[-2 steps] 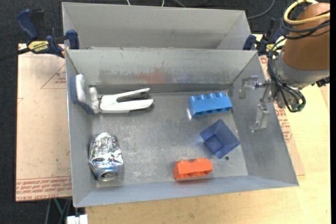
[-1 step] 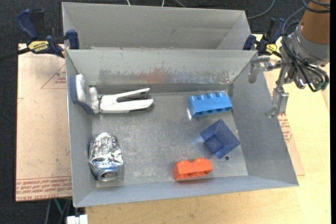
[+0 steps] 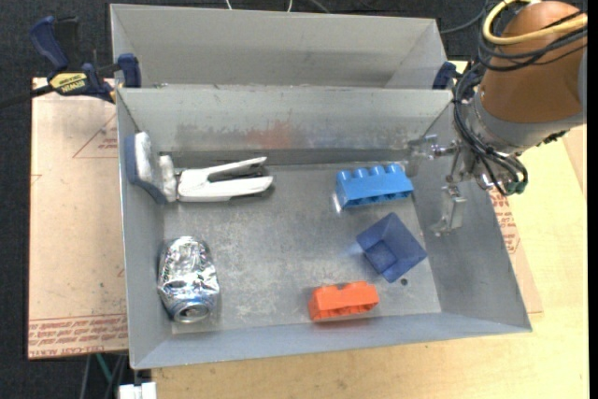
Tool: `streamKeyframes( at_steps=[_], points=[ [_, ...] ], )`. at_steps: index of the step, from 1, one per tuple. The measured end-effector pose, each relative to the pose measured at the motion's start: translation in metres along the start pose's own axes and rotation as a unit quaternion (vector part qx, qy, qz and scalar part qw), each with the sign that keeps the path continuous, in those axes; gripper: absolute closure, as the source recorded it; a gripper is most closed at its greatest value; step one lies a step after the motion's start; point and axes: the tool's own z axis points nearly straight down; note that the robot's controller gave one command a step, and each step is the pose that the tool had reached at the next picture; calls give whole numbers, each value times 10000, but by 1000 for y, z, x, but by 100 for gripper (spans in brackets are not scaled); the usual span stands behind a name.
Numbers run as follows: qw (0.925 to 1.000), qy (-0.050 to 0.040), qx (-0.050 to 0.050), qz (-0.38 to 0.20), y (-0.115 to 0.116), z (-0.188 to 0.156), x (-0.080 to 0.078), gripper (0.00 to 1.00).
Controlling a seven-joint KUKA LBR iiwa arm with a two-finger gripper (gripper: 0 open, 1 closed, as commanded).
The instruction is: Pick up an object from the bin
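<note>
Pincer (image 3: 452,196) hangs near the right wall of the bin (image 3: 280,119), beside the blue toy brick (image 3: 375,184), and you cannot tell whether it is open or closed.

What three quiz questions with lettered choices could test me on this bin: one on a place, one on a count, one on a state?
1. Where in the bin does the orange brick lie?
A. in the back left corner
B. leaning on the back wall
C. near the front wall

2. How many blue things are in the bin?
A. one
B. two
C. four

3. What state is the silver can in?
A. crushed
B. smooth and standing tall
C. cut into two halves

Answers:
1 C: it lies close to the front edge, to the right of the can.
2 B: a light blue brick and a darker blue block.
3 A: its sides are crumpled.
</note>
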Motion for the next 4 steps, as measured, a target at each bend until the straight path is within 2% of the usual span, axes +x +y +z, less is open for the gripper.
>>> streamKeyframes(
  at_steps=[1, 2, 3, 4],
  points=[
    [9999, -96, 40, -123, 10, -35, 10, 0],
    [9994, -38, 10, -332, 14, 58, -9, 0],
    [9988, -85, 31, -488, 17, 75, -19, 0],
    [9991, -87, 8, -417, 35, 134, -22, 0]
  ],
)
